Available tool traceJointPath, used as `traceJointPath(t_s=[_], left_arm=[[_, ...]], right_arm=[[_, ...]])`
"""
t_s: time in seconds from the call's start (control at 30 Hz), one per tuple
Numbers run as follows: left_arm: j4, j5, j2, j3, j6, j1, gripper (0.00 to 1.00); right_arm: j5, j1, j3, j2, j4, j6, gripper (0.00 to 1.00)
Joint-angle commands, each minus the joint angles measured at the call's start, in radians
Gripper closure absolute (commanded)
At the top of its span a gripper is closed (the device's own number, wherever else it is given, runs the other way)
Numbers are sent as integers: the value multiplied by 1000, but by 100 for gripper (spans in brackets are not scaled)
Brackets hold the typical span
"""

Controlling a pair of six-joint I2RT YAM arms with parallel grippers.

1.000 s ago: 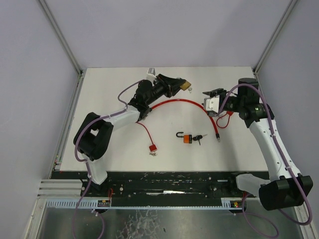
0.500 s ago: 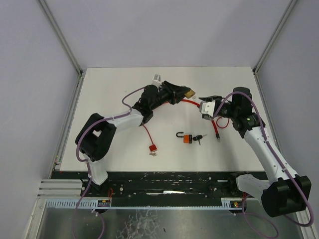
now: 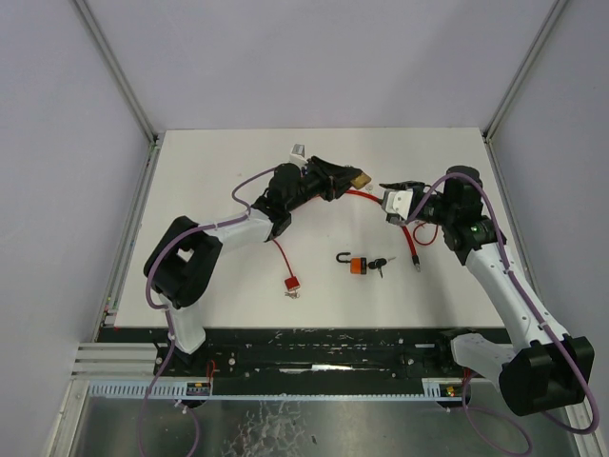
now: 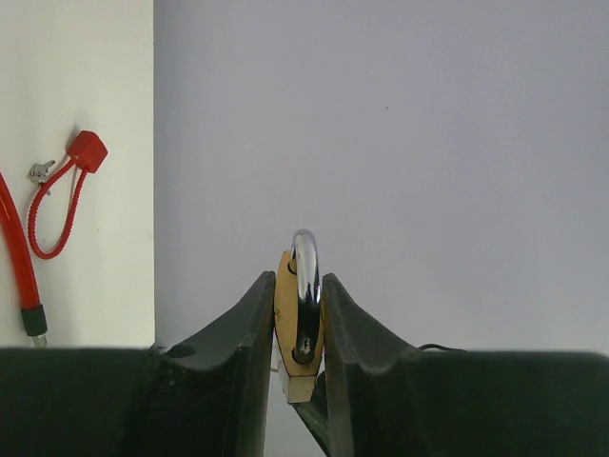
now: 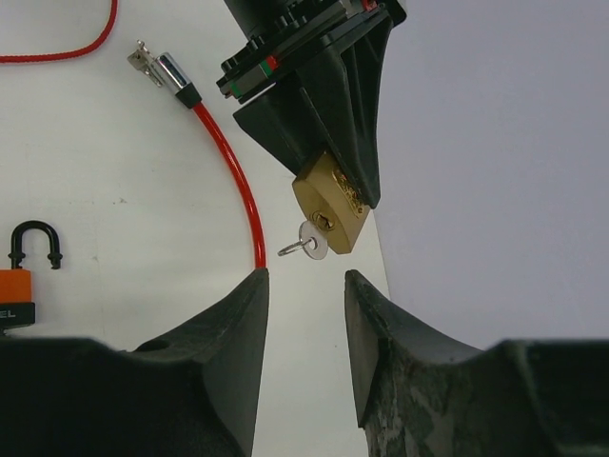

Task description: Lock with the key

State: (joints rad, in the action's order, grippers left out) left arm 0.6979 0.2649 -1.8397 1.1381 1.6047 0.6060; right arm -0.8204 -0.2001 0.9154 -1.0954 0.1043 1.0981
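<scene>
Moved: right gripper (image 5: 304,284) went left, nearer the brass padlock (image 5: 331,208) — jaws apart, holding nothing.
Left gripper (image 3: 346,177): clamps brass padlock, raised, far centre; key (image 5: 306,245) sits in it.
Around: red cable (image 5: 228,162) beneath; orange padlock (image 3: 357,265) nearer.

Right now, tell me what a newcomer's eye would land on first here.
The brass padlock clamped in the left jaws, raised over the far middle of the table, a silver key jutting from its keyhole. The right jaws stand open just short of that key. On the table lie a curving red cable and an orange padlock.
</scene>
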Motion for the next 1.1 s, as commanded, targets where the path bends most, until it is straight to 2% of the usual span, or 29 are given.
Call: traceJointPath(t_s=[0.0, 0.1, 0.17, 0.23, 0.27, 0.33, 0.4, 0.47, 0.6, 0.73, 0.9, 1.07], left_arm=[[109, -6, 20, 2, 22, 0, 100], [166, 0, 15, 0, -2, -1, 100], [275, 1, 10, -10, -100, -5, 100], [473, 34, -6, -37, -235, -24, 100], [635, 54, -21, -61, -293, -34, 100], [891, 118, -64, -83, -362, -51, 100], [918, 234, -85, -25, -431, -59, 100], [917, 362, -92, 14, -553, -43, 100], [919, 443, -98, 40, -621, -27, 100], [919, 465, -80, 35, -680, 0, 100], [920, 467, -88, 48, -673, 9, 100], [920, 469, -96, 59, -658, 16, 100]], right_arm=[[-9, -7, -7, 6, -58, -28, 57], [-29, -4, 13, 3, -49, -128, 53], [-107, 28, 59, 0, -19, -263, 43], [-219, 91, 94, 6, -57, -511, 31], [-258, 119, 99, 12, -98, -637, 28], [-262, 148, 114, 29, -124, -794, 21], [-249, 163, 113, 41, -122, -937, 18], [-281, 190, 87, 36, -209, -1147, 19], [-365, 222, -68, 42, -556, -1478, 24], [-374, 222, -101, 3, -609, -1513, 30], [-406, 207, -141, -9, -712, -1571, 37], [-402, 172, -129, -30, -639, -1499, 42]])
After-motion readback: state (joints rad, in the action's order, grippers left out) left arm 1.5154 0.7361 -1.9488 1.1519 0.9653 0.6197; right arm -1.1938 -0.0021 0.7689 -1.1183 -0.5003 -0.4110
